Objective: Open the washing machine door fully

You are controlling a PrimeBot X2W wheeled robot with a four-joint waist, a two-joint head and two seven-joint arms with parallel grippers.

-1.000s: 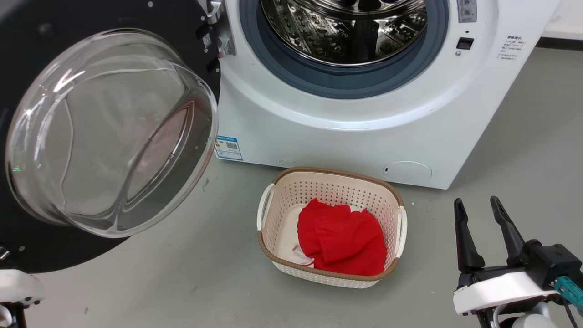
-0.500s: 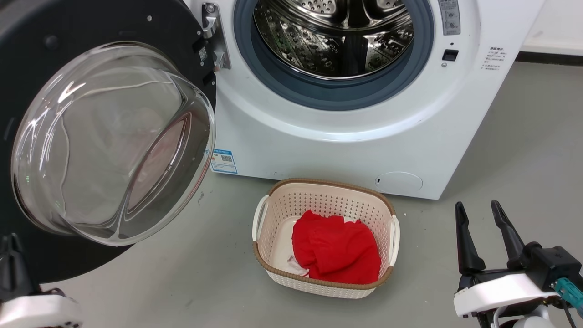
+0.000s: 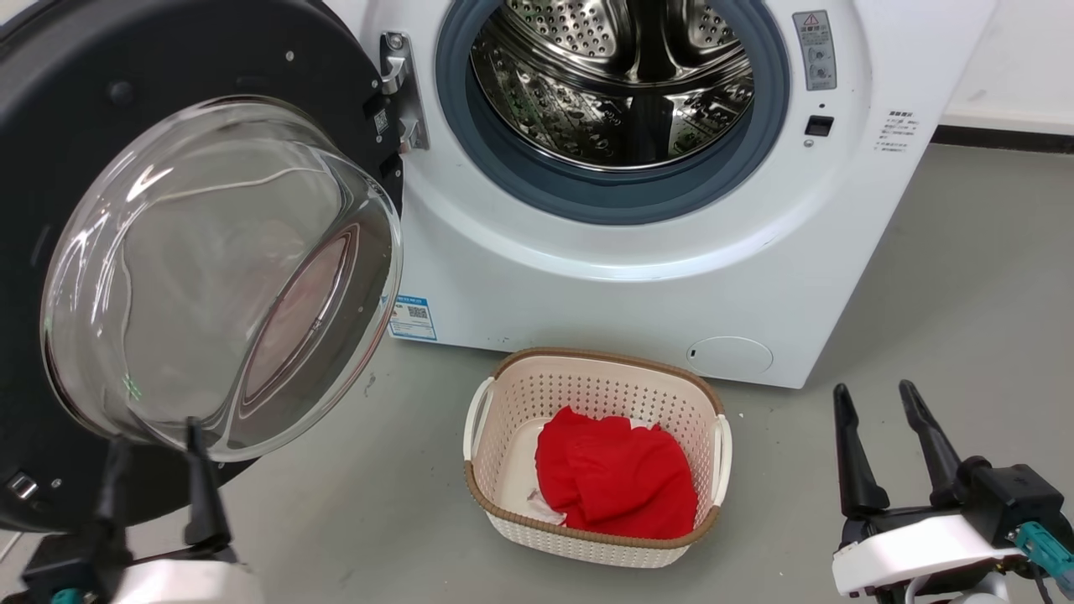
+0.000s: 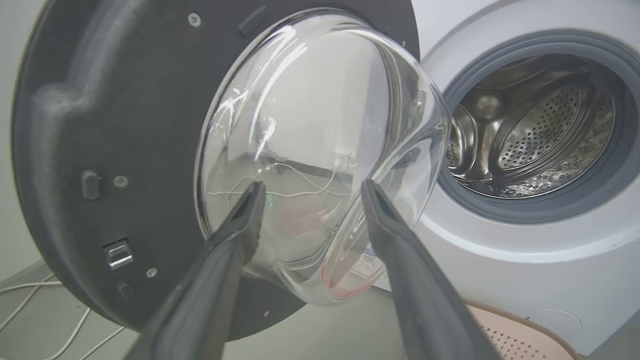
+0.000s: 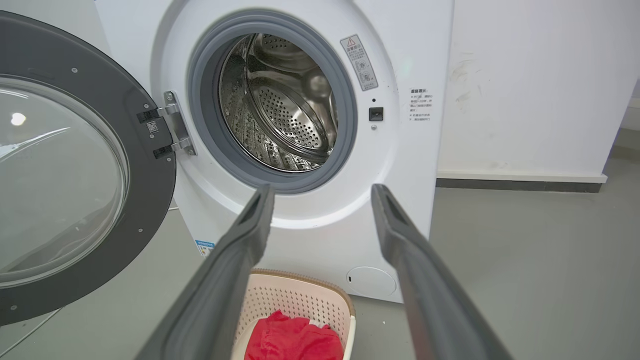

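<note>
The washing machine door (image 3: pixel 75 109), a black disc with a clear bulging glass bowl (image 3: pixel 218 277), stands swung wide to the left on its metal hinge (image 3: pixel 398 92). It also appears in the left wrist view as the door (image 4: pixel 125 125) and in the right wrist view as the door (image 5: pixel 150 165). My left gripper (image 3: pixel 155 440) is open at the lower left, just below the bowl's rim and holding nothing; in its own view the gripper (image 4: pixel 310 187) points at the bowl. My right gripper (image 3: pixel 873 398) is open at the lower right, well away from the door.
The steel drum opening (image 3: pixel 612 84) with its grey rubber ring is uncovered. A cream basket (image 3: pixel 503 377) holding red cloth (image 3: pixel 617 474) sits on the grey floor before the machine. A small round white flap (image 3: pixel 728 356) is low on the front. White cables (image 4: pixel 30 300) lie behind the door.
The head camera has tilted up, so the whole scene sits lower. My left gripper has moved into view at the lower left, toward the glass bowl. The right gripper holds its place.
</note>
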